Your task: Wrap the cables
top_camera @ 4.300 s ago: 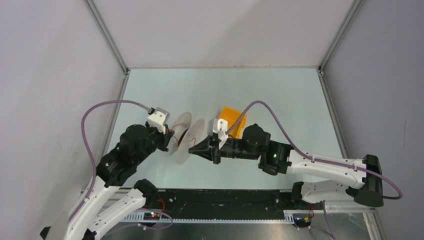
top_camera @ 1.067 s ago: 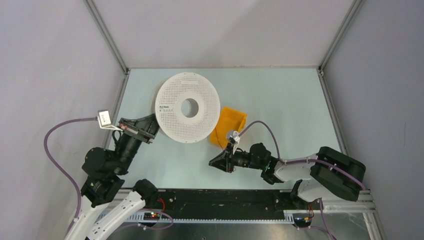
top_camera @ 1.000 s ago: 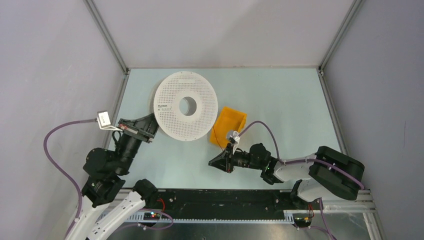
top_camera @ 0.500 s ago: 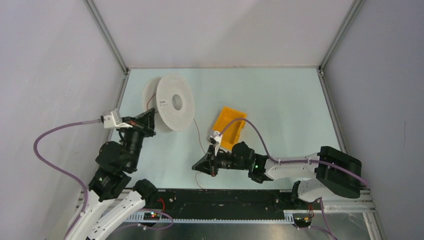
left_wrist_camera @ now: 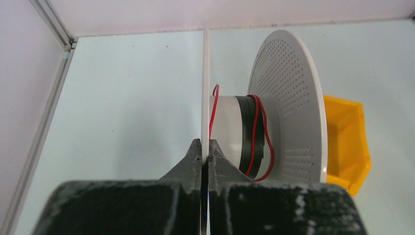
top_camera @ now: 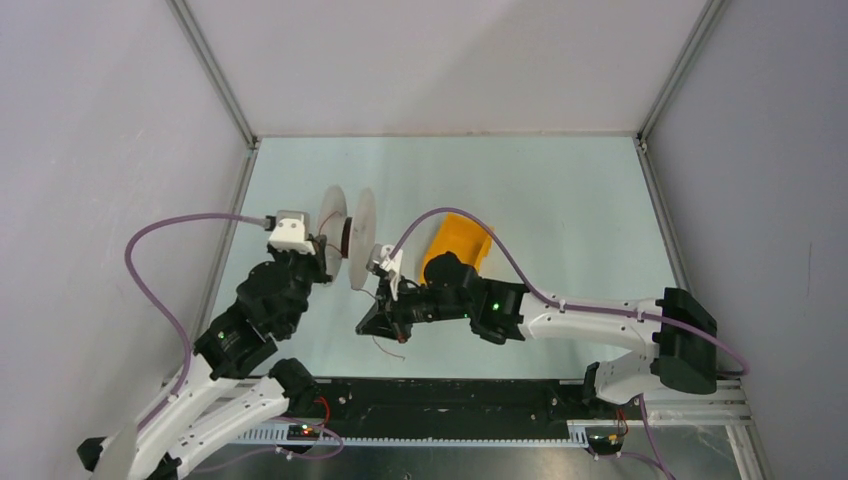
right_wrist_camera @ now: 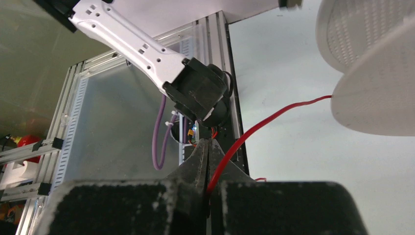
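Observation:
The white perforated spool [top_camera: 345, 232] stands on edge in the top view, held up left of centre. My left gripper [top_camera: 318, 250] is shut on its near flange [left_wrist_camera: 205, 88]. The thin red cable [left_wrist_camera: 258, 132] loops round the white hub over a black band. From the spool the cable [right_wrist_camera: 274, 119] runs down to my right gripper [top_camera: 378, 322], which is shut on it between the fingertips [right_wrist_camera: 201, 155]. A loose tail of the cable [top_camera: 392, 343] hangs below the right gripper.
A yellow bin [top_camera: 455, 245] sits on the table right of the spool, behind the right arm; it also shows in the left wrist view [left_wrist_camera: 345, 139]. Lilac arm cables arc over both arms. The black front rail [top_camera: 440, 395] runs along the near edge.
The left gripper has swung the spool from tilted face-up at the back to standing on edge nearer centre. The right gripper has moved left and forward with the cable in it.

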